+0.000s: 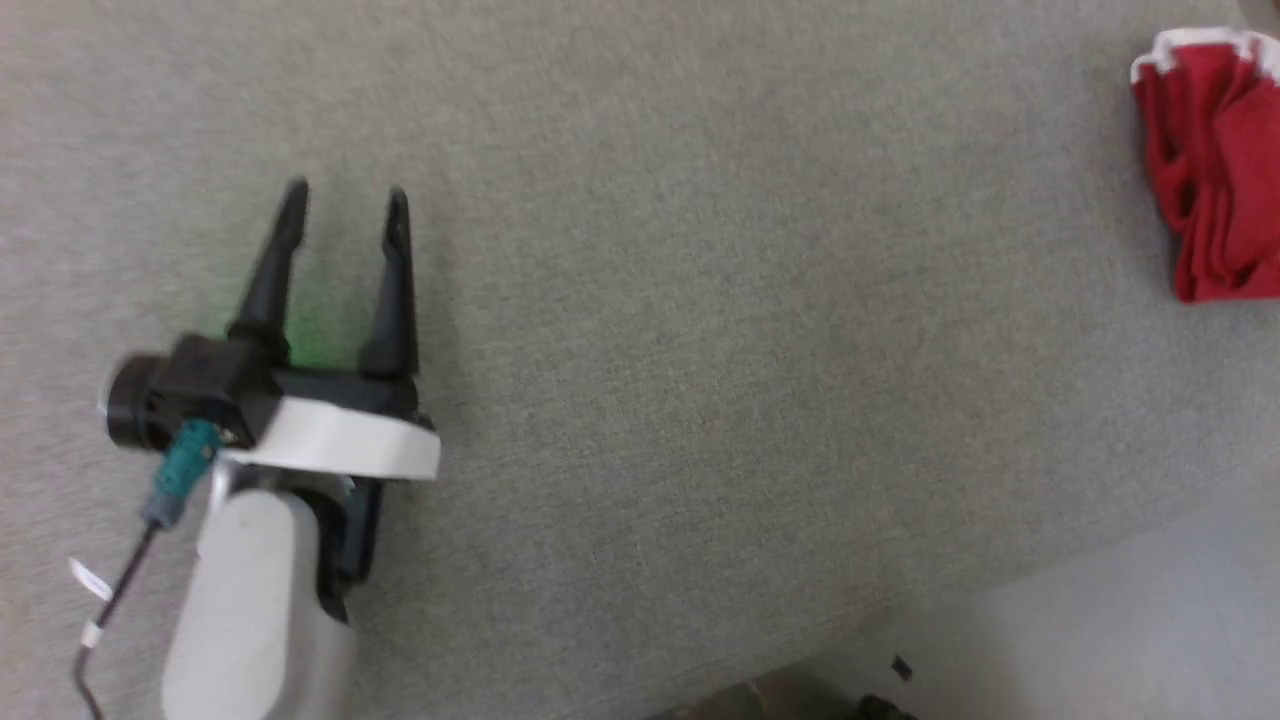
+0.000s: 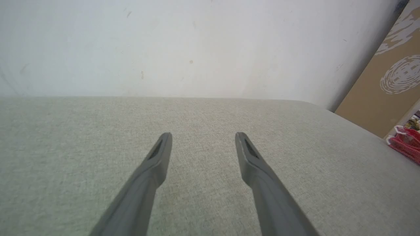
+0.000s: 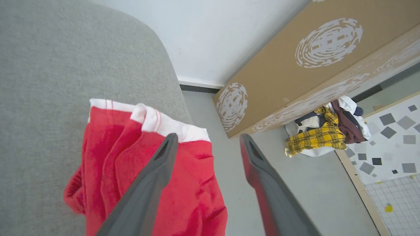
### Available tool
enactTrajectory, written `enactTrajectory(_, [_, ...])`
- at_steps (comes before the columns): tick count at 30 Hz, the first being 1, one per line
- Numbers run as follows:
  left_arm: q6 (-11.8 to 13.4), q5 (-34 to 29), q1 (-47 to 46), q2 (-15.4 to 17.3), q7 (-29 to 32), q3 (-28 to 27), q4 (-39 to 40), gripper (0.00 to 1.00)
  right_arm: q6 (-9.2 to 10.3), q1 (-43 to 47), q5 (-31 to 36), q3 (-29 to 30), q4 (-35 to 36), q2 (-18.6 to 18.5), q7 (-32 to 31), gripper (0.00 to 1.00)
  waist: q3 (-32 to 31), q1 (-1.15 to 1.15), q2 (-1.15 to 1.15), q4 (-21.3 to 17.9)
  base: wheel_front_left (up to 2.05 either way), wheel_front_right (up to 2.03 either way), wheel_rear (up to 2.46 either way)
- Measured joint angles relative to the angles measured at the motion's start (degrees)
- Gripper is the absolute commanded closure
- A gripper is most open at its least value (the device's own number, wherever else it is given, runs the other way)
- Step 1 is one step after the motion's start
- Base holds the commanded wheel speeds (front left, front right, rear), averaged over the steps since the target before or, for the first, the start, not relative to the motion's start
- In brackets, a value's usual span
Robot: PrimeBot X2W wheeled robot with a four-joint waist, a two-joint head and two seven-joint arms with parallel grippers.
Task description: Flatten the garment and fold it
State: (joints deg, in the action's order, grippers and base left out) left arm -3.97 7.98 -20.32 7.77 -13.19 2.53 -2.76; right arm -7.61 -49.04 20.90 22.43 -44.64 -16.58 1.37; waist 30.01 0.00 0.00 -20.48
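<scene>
we see the folded soft red garment (image 3: 111, 157), white-banded, on the coarse grey woven surface (image 1: 700, 300) just under our right gripper (image 3: 207, 139), fingers spread, released; left gripper (image 1: 345, 205) level, spread, empty, well apart.

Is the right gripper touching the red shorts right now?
Cannot tell. In the right wrist view the open right gripper hangs over the red shorts and one finger overlaps the fabric, but no contact or gap shows plainly.
</scene>
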Motion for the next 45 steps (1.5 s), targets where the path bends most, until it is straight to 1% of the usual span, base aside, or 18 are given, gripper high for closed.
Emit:
enactTrajectory(3, [0.08,1.08,1.49,-0.99,-0.7,-0.02,-2.26,0.0,-0.01,0.75,-2.85,-0.64,0.05,0.45,3.53,0.0,-2.39,-0.01,0.0,0.86,0.0,0.0,0.0])
enactTrajectory(5, [0.56,1.71,2.32,-1.63,-1.02,-0.07,-3.53,0.0,0.0,2.08,-5.23,-1.42,0.6,0.66,5.75,0.0,-4.24,-0.01,0.0,1.66,0.0,0.0,0.0])
enactTrajectory(10, [1.08,3.71,4.35,-2.97,-1.47,-0.37,-6.28,0.0,0.0,7.25,-13.4,-5.05,4.74,1.83,9.94,0.0,-9.33,-0.02,0.0,4.33,0.0,0.0,0.0])
enactTrajectory(15, [1.07,5.59,6.11,-3.92,-1.48,0.12,-8.84,0.0,0.01,16.03,-22.81,-8.76,13.99,2.82,11.27,0.0,-14.21,-0.02,0.0,7.76,0.0,0.0,0.0])
enactTrajectory(20, [1.0,5.98,7.42,-4.16,-1.54,0.51,-9.96,0.0,0.01,26.16,-27.15,-10.63,26.29,5.08,10.38,0.0,-18.06,-0.02,0.0,12.09,0.0,0.0,0.0])
enactTrajectory(26, [1.32,6.02,9.08,-4.48,-1.54,0.48,-10.16,0.0,0.01,35.88,-28.11,-12.45,37.85,8.55,8.03,0.0,-21.89,-0.02,0.0,17.14,0.0,0.0,0.0])
enactTrajectory(31, [1.78,5.76,10.07,-4.59,-1.54,0.97,-10.24,0.0,0.01,41.7,-27.4,-13.85,43.57,11.15,6.68,0.0,-24.4,-0.02,0.0,20.79,0.0,0.0,0.0])
enactTrajectory(35, [2.04,5.52,10.68,-4.65,-1.54,1.75,-10.22,0.0,0.01,45.52,-26.35,-14.44,45.82,12.37,6.26,0.0,-25.75,-0.01,0.0,23.41,0.0,0.0,0.0])
enactTrajectory(38, [2.1,5.52,11.15,-4.66,-1.54,2.01,-10.09,0.0,0.01,47.26,-26.09,-14.89,45.92,13.04,6.78,0.0,-26.57,-0.01,0.0,24.88,0.0,0.0,0.0])
enactTrajectory(43, [2.61,5.52,12.66,-4.69,-1.54,2.4,-9.89,0.0,0.01,49.76,-25.99,-15.11,45.6,13.47,7.53,0.0,-27.87,-0.01,0.0,25.89,0.0,0.0,0.0])
enactTrajectory(45, [2.78,5.52,13.37,-4.71,-1.54,2.53,-9.89,0.0,0.01,50.61,-26.92,-15.11,44.99,13.48,8.02,0.0,-28.35,0.0,0.0,25.95,0.0,0.0,0.0])
